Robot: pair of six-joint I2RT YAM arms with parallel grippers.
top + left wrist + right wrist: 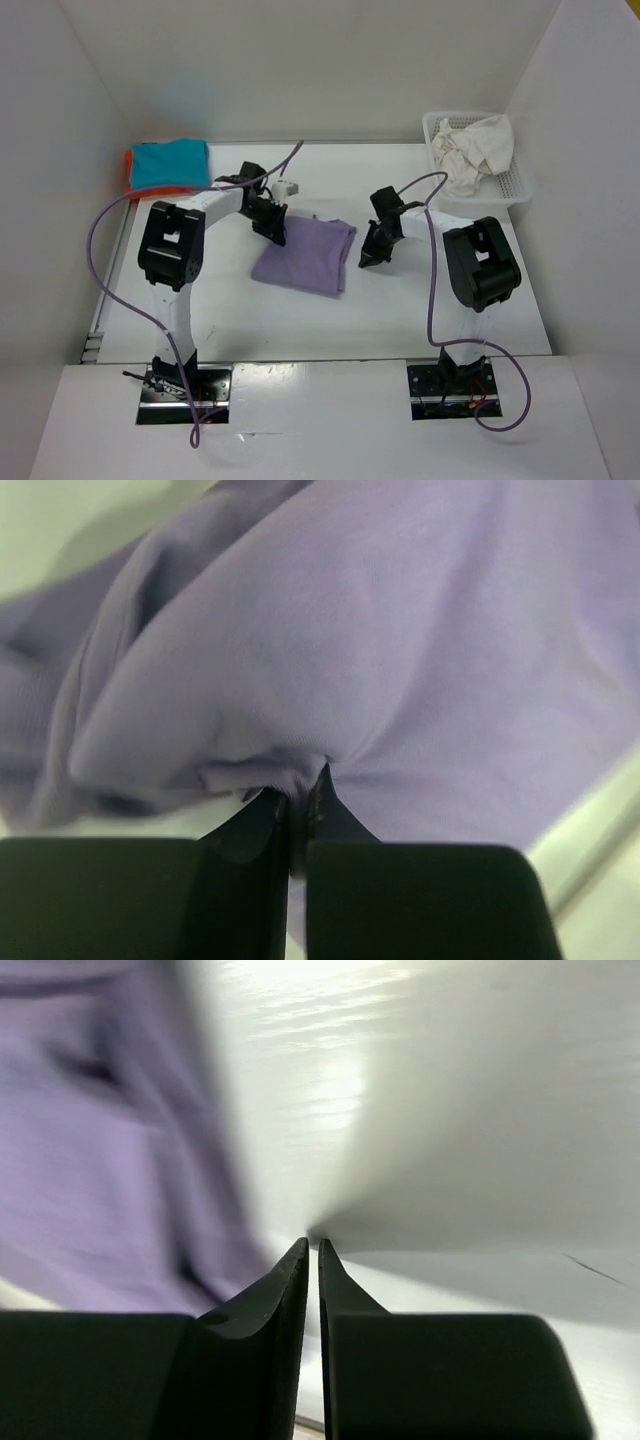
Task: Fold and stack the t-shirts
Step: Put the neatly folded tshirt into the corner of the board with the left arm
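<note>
The lavender t-shirt (305, 258) lies in the middle of the worktop (300, 325). It is approx. a rectangle and folded at least once, since a doubled edge shows along its right side. The cloth is soft and matte w/ small creases. In the left wrist view it bunches into a ridge where it is pinched.

The left fingers (262, 828) are clenched on a small fold at the far-left edge of this shirt, w/ cloth visible between the tips. The right fingers (288, 1282) are just beside the shirt's right edge, pressed nearly together w/ nothing between them. Their tips are low over the bare worktop; if they touch it, I cannot tell.

Progress, as I judge it, is approx. half. In the far-left corner the teal t-shirt (172, 162) lies folded on top of the orange t-shirt (128, 168), which shows only as a strip at the left and near side. So 2 shirts are stacked.

The lavender one is in hand, prob. mid-fold, and not yet on the stack. The off-white t-shirt (478, 148) sits crumpled in the white basket (522, 188) at the far right, untouched.

Left to do: finish fold no. 3, put it on the stack, then take out, fold and stack no. 4.
</note>
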